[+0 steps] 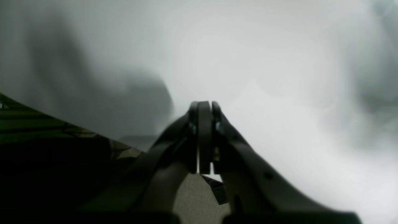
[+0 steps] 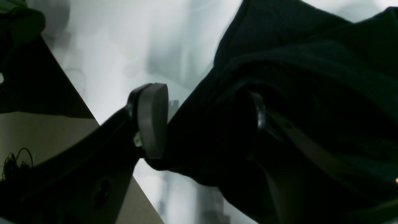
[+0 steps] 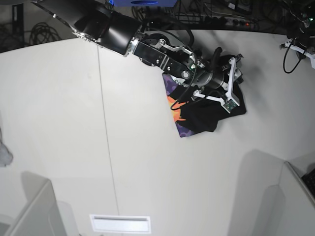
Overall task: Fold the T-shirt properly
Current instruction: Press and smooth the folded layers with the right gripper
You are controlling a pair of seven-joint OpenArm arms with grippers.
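The black T-shirt [image 3: 214,112] lies crumpled on the white table [image 3: 147,162] right of centre, with its orange and purple print [image 3: 175,107] showing at its left edge. My right gripper [image 3: 227,82] lies over the shirt's upper part. In the right wrist view its jaws [image 2: 205,118] stand wide apart, and the black T-shirt [image 2: 295,68] is seen through the gap, lying on the table beyond them. My left gripper [image 1: 205,105] is shut and empty above blurred white table, away from the shirt.
A small grey-white cloth scrap [image 3: 4,155] lies at the table's left edge. Cables and a white fixture [image 3: 300,46] are at the top right. A white slot [image 3: 119,223] is at the front edge, and grey panels stand at both front corners.
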